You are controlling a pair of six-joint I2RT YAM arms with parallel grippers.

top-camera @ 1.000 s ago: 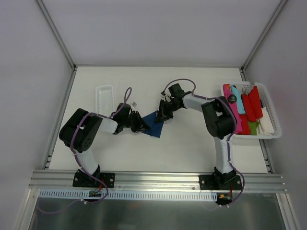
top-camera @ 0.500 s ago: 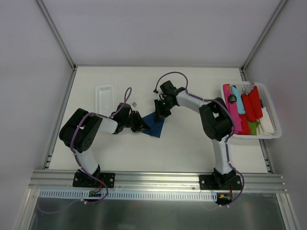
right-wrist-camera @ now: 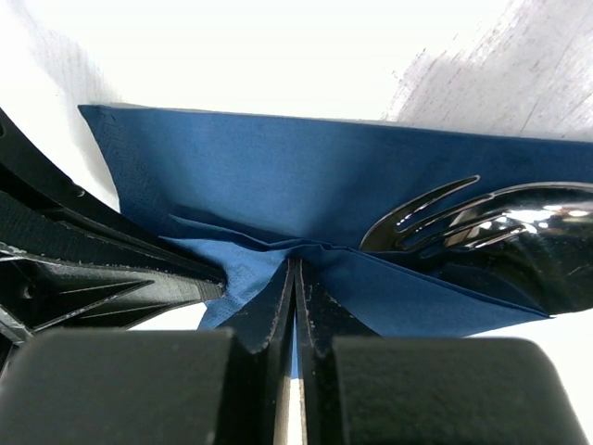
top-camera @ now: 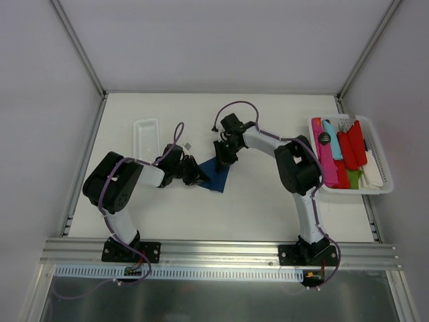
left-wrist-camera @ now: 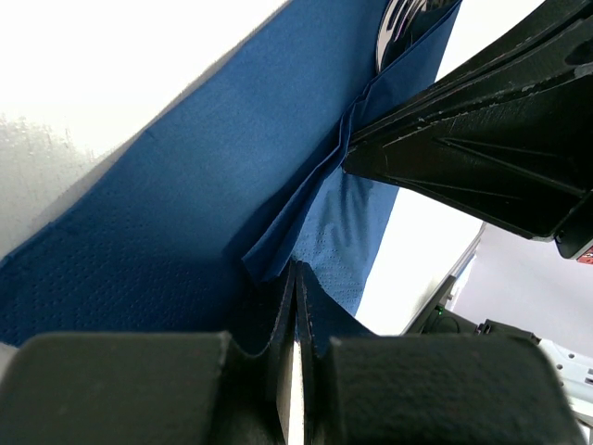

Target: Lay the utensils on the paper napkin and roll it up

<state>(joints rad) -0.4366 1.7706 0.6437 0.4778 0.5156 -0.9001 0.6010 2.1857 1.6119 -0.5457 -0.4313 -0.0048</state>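
The dark blue paper napkin [top-camera: 218, 177] lies mid-table, partly folded over, between my two grippers. My left gripper [top-camera: 198, 177] is shut, pinching a raised fold of the napkin [left-wrist-camera: 185, 213] at its left edge. My right gripper [top-camera: 225, 157] is shut on the folded edge of the napkin [right-wrist-camera: 278, 176] from the far side. The utensils [right-wrist-camera: 482, 222], a shiny fork and spoon, lie half tucked under the fold, just right of my right fingertips. A sliver of a utensil [left-wrist-camera: 398, 23] shows in the left wrist view. From above the utensils are hidden.
A long white tray [top-camera: 145, 135] sits at the back left of the table. A white basket [top-camera: 381, 155] with red, pink and turquoise folded napkins stands at the right edge. White walls close in the table on three sides.
The right wrist has swung left and closer over the napkin's far edge, and its jaws have closed on the fold. The left arm has not moved.
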